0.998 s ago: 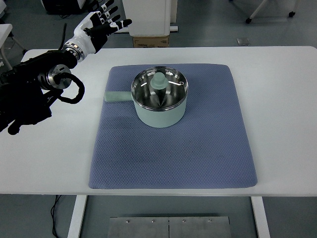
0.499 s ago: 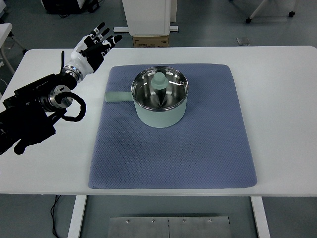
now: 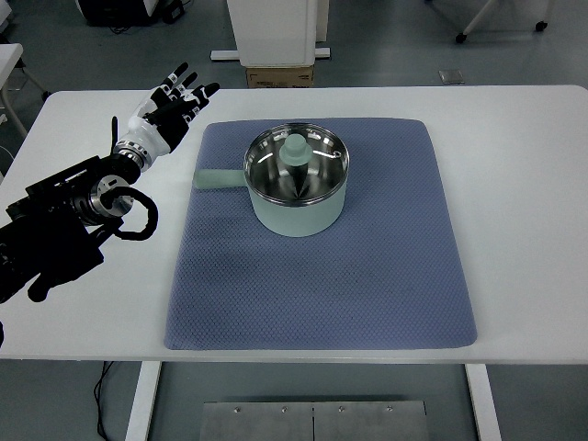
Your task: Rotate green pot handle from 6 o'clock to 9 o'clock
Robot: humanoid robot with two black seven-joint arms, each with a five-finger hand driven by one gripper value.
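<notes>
The pale green metal pot with a glass lid [image 3: 296, 184] is set on the blue quilted mat [image 3: 322, 276] on the white desk [image 3: 524, 184], its flat green handle [image 3: 217, 179] lying along the left-right axis and pointing toward the picture's left. The left robot hand [image 3: 170, 106], fingers spread and holding nothing, is held up and to the left of the handle's tip, near but apart. No right robot hand is seen, so the left is judged the nearer.
</notes>
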